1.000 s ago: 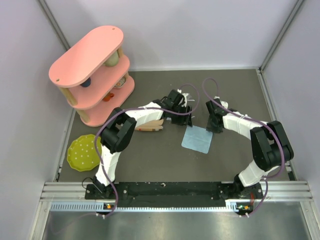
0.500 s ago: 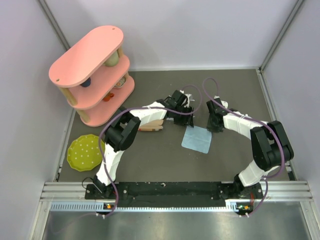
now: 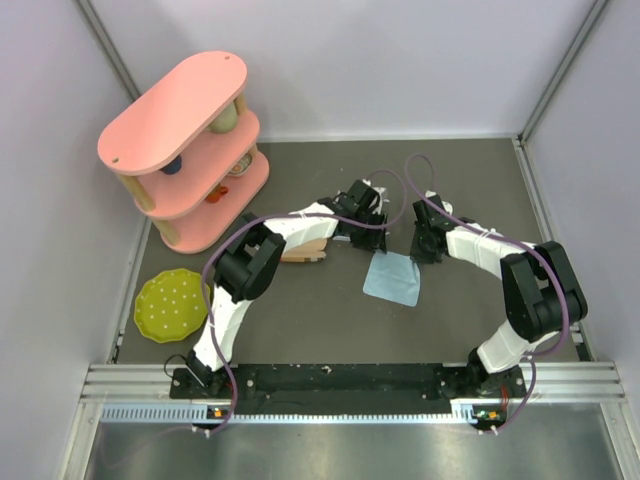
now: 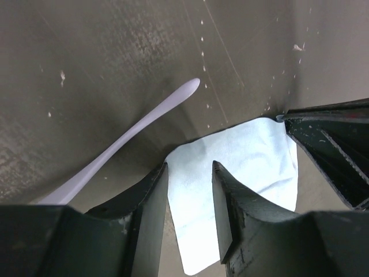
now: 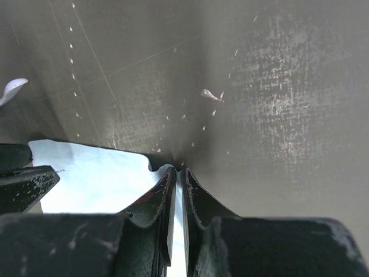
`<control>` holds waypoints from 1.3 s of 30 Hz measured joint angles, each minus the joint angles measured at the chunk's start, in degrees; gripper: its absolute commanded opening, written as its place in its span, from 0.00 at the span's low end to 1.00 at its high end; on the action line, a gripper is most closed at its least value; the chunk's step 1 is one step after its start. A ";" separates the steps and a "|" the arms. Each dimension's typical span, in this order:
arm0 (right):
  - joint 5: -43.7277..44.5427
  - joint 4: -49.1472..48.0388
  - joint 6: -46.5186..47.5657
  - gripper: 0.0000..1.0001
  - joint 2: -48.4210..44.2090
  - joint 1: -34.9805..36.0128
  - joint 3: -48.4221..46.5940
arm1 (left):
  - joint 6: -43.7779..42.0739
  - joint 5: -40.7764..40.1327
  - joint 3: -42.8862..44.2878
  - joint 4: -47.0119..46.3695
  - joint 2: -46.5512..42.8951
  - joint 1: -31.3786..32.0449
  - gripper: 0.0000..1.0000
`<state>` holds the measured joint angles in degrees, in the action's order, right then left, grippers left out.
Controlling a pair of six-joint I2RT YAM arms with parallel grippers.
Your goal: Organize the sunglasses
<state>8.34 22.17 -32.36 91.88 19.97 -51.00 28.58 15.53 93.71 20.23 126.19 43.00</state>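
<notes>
Sunglasses (image 4: 132,130) temple diagonal, tip upper-right.

The left arm (image 3: 290,225) and right arm (image 3: 480,245) reach inward. The left tool (image 4: 189,166) has fingers apart. The right tool (image 5: 180,171) is pinched tight.

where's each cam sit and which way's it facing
Top external: above and behind, looking down on dark table; both arms show.
Left wrist: on the wrist, past left gripper at light blue square cloth, pale thin sunglasses temple.
Right wrist: past right gripper pinching that cloth's edge.
Shared: wrist views both catch cloth, temple tip.
</notes>
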 measured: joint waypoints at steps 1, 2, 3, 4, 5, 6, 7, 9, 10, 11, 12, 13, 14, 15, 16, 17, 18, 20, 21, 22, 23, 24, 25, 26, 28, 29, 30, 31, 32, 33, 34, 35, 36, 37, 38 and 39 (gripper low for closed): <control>-0.13 0.00 0.00 0.08 0.00 0.00 0.02 | 0.00 -0.02 0.39 -0.07 0.35 0.00 0.41; -0.28 -0.02 0.02 0.08 0.00 0.00 0.02 | 0.02 0.00 0.81 -0.04 0.63 0.00 0.41; -0.33 -0.04 0.02 0.08 0.00 0.00 0.02 | 0.02 -0.02 1.22 -0.02 0.87 0.00 0.41; -0.48 -0.07 0.04 0.08 0.00 0.00 0.02 | 0.02 -0.07 1.57 -0.02 1.11 0.02 0.41; -0.50 -0.09 0.04 0.08 0.00 0.00 0.04 | 0.02 -0.17 1.88 0.02 1.29 0.02 0.40; -0.52 -0.15 0.04 0.07 0.00 0.00 0.11 | 0.02 -0.26 2.12 0.02 1.49 0.02 0.39; -0.52 -0.46 0.07 0.07 0.00 0.00 0.37 | 0.00 -0.42 2.21 0.02 1.53 0.02 0.36; -0.52 -0.63 0.09 0.07 0.00 0.00 0.44 | -0.02 -0.72 2.21 0.09 1.57 0.02 0.31; -0.55 -0.72 0.15 0.07 0.00 0.00 0.46 | 0.04 -0.92 2.21 0.13 1.60 0.02 0.29; -0.55 -0.74 0.17 0.07 0.00 0.00 0.46 | -0.07 -1.14 2.21 0.17 1.62 0.02 0.26; -0.59 -0.76 0.22 0.07 0.00 0.00 0.48 | -0.11 -1.29 2.21 0.24 1.68 0.00 0.24; -0.61 -0.76 0.22 0.07 0.00 0.00 0.48 | -0.20 -1.49 2.21 0.28 1.70 -0.02 0.24; -0.61 -0.76 0.24 0.07 0.00 0.00 0.48 | -0.20 -1.53 2.21 0.31 1.73 -0.02 0.23; -0.63 -0.79 0.24 0.07 0.00 0.00 0.48 | -0.20 -1.57 2.21 0.33 1.75 0.00 0.22; -0.66 -0.79 0.24 0.06 0.00 0.00 0.48 | -0.20 -1.68 2.21 0.35 1.75 0.00 0.22; -0.66 -0.79 0.24 0.06 0.00 0.00 0.48 | -0.22 -1.70 2.21 0.37 1.75 -0.02 0.22; -0.70 -0.79 0.26 0.06 0.00 0.00 0.48 | -0.24 -1.73 2.21 0.39 1.77 -0.02 0.21; -0.72 -0.79 0.28 0.06 0.00 0.00 0.48 | -0.28 -1.73 2.23 0.39 1.81 -0.04 0.18; -0.74 -0.81 0.31 0.04 0.00 0.00 0.48 | -0.37 -1.73 2.25 0.44 1.81 -0.07 0.13; -0.74 -0.79 0.33 0.04 0.00 0.00 0.48 | -0.48 -1.73 2.25 0.48 1.81 -0.04 0.11; -0.79 -0.79 0.39 0.03 0.00 0.00 0.48 | -0.55 -1.73 2.25 0.48 1.84 -0.04 0.08; -0.81 -0.79 0.42 0.02 0.00 0.00 0.48 | -0.76 -1.75 2.25 0.55 1.86 -0.04 0.05; -0.83 -0.79 0.44 0.01 0.00 0.00 0.48 | -0.90 -1.73 2.25 0.61 1.86 -0.04 0.00; -0.85 -0.79 0.50 0.00 0.00 0.00 0.48 | -1.09 -1.73 2.27 0.72 1.88 -0.02 0.00; -0.90 -0.79 0.76 0.00 -0.02 0.00 0.50 | -1.31 -1.70 2.29 0.81 1.88 0.00 0.00; -0.92 -0.85 0.85 0.00 -0.07 0.00 0.57 | -1.49 -1.70 2.32 0.79 1.88 0.02 0.00; -0.94 -1.01 0.87 0.00 -0.22 0.00 0.76 | -1.55 -1.70 2.32 0.79 1.88 0.02 0.00; -1.16 -0.98 0.92 0.00 -0.39 0.00 0.85 | -1.68 -1.68 2.32 0.79 1.88 0.02 0.00; -1.42 -0.98 0.96 0.00 -0.48 0.00 0.87 | -1.79 -1.68 2.34 0.79 1.88 0.02 0.00; -1.86 -1.09 1.14 0.00 -0.57 0.00 1.01 | -1.95 -1.68 2.36 0.81 1.88 0.02 0.00; -2.12 -1.14 1.25 0.00 -0.76 0.00 1.20 | -2.16 -1.66 2.40 0.85 1.88 0.02 0.00; -2.23 -1.18 1.31 0.00 -0.92 0.00 1.42 | -2.38 -1.66 2.40 0.85 1.88 0.02 0.00; -2.47 -1.14 1.33 0.00 -1.14 0.00 1.60 | -2.67 -1.60 2.40 0.83 1.88 0.02 0.00; -2.56 -1.22 1.33 0.00 -1.49 0.00 1.86 | -3.02 -1.53 2.40 0.83 1.86 0.02 0.00; -2.71 -1.05 1.36 0.00 -1.90 0.00 1.99 | -3.26 -1.46 2.40 0.81 1.86 0.02 0.00; -2.86 -1.20 1.36 0.00 -2.40 0.00 2.23 | -3.45 -1.42 2.40 0.81 1.84 0.02 0.00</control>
<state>5.48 20.97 -31.00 89.47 19.97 -48.77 25.12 14.11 96.12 21.04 128.03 43.03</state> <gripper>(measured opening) 0.003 0.009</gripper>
